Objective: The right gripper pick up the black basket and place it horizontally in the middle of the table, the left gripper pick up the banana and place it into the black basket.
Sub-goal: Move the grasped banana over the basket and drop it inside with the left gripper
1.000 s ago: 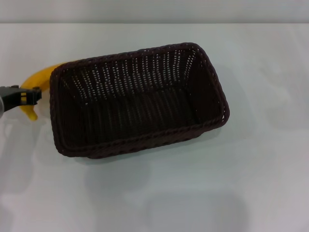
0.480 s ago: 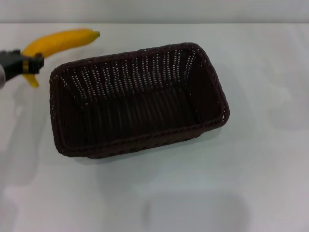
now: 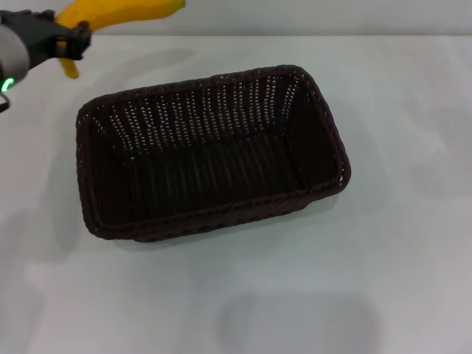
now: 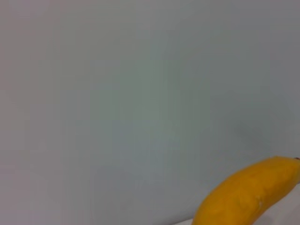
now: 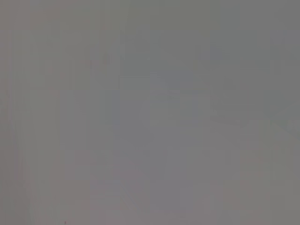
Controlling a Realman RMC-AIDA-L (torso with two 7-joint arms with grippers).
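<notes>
The black basket (image 3: 210, 153) lies lengthwise across the middle of the white table (image 3: 398, 251), open side up and with nothing inside. High at the far left, my left gripper (image 3: 70, 40) is shut on the yellow banana (image 3: 122, 13), which hangs in the air above the table beyond the basket's left corner. The left wrist view shows one end of the banana (image 4: 246, 192) against a plain pale background. The right gripper is out of view; its wrist view shows only a blank grey surface.
Bare white tabletop surrounds the basket on all sides, with a pale wall along the far edge (image 3: 295, 33). A green light (image 3: 6, 83) glows on the left arm.
The left gripper has lifted the banana from the table beside the basket's left end, carrying it upward and slightly rightward. The basket has not moved.
</notes>
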